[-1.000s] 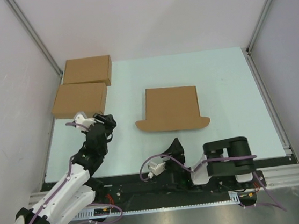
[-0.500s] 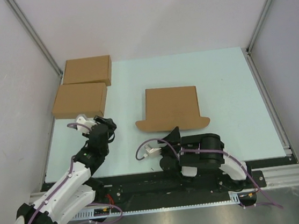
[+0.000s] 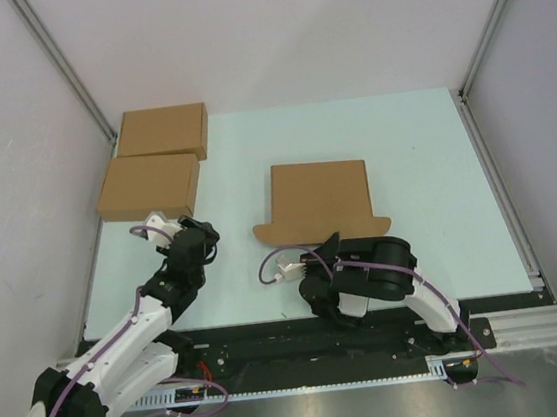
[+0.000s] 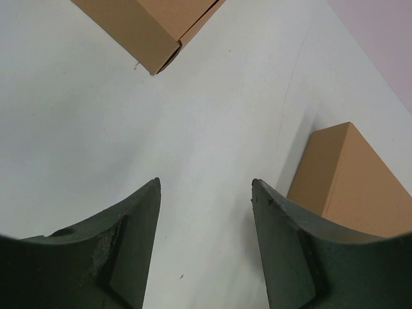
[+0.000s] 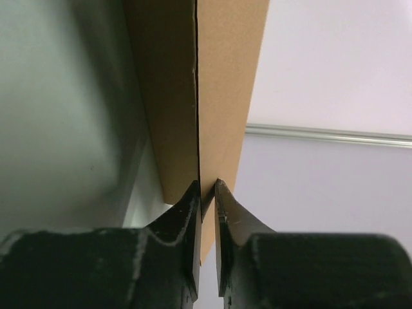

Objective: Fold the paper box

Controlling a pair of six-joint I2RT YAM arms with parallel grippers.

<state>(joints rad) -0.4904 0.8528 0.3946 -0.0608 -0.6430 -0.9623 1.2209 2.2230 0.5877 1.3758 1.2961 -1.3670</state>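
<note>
The paper box [image 3: 320,202] lies mid-table as a flat brown cardboard piece with a wider, rounded flap along its near edge. My right gripper [image 3: 331,244] is at that near flap. In the right wrist view the cardboard edge [image 5: 219,77] runs upright between the two dark fingers, and the right gripper [image 5: 207,187] is shut on it near the flap's lower end. My left gripper [image 3: 200,229] hangs over bare table on the left, apart from the paper box. In the left wrist view the left gripper [image 4: 206,183] stands open with nothing between its fingers.
Two made-up brown boxes sit at the back left, the far one [image 3: 162,133] and the near one [image 3: 149,185], just beyond the left gripper. In the left wrist view one of them is at the top left and the paper box is at the right. Grey walls enclose the table.
The right arm swung forward from near its base to the paper box's near flap, and its jaws closed on the edge. The left arm shifted only slightly.
</note>
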